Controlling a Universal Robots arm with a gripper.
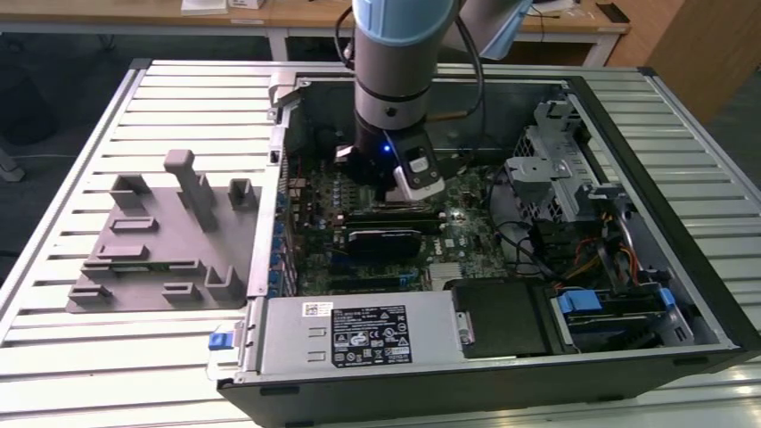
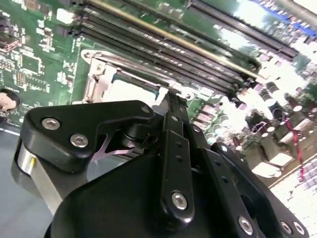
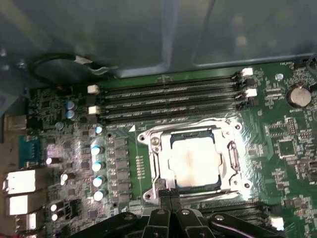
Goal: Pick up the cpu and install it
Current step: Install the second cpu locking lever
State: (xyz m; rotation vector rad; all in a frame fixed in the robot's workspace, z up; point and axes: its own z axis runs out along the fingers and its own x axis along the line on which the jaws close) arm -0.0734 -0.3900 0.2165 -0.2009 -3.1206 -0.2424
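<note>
The cpu (image 3: 194,161), a square chip with a silver top plate, lies flat in the metal socket frame (image 3: 232,158) on the green motherboard. In the second wrist view the cpu (image 2: 131,90) shows as a pale patch inside the same frame. My gripper (image 3: 166,189) hangs low over the board with its black fingertips pressed together at the socket's edge, just beside the chip, and nothing shows between them. In the exterior view the gripper (image 1: 411,194) reaches down into the open computer case (image 1: 666,223) over the middle of the board.
Black memory slots (image 3: 168,99) run alongside the socket. A grey box with a black label (image 1: 356,334) fills the case's near side, and a drive cage with cables (image 1: 559,178) stands at the exterior view's right. A grey parts fixture (image 1: 167,236) lies on the slatted table.
</note>
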